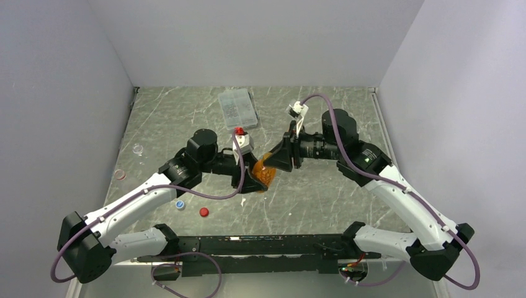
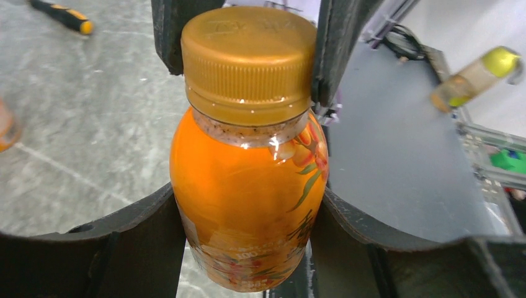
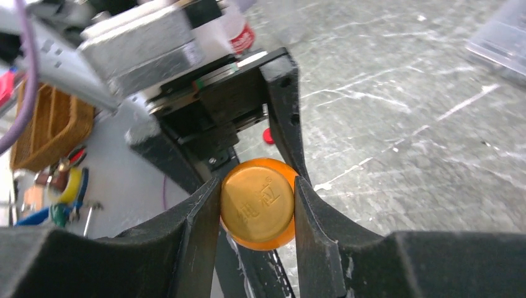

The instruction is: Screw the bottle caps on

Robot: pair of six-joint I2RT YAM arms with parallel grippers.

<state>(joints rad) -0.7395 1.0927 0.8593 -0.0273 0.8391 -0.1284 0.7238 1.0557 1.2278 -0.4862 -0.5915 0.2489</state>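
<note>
1. Top external view: the grey marbled tabletop fills the floor of the white-walled cell, and the action is right at its middle.
2. The left arm and the right arm both reach inward and meet nose to nose.
3. Behind them, near the back edge, lies the clear compartment box, well apart from the meeting point and blocking nothing.
4. Between the arms is the orange bottle, its cap end turned toward the right arm.
5. The left end effector is clamped on the bottle's body, a finger hard against each side, about half open around that width.
6. The right end effector has its pads tight on either side of the orange cap, which sits on the bottle's neck.
7. In the right wrist view, the left end effector's dark fingers crowd in directly behind the cap.
8. Near the left arm, a blue-and-white cap and a red cap lie loose on the tabletop.
9. Further left, two clear open bottles sit near the wall, well out of the way.
</note>
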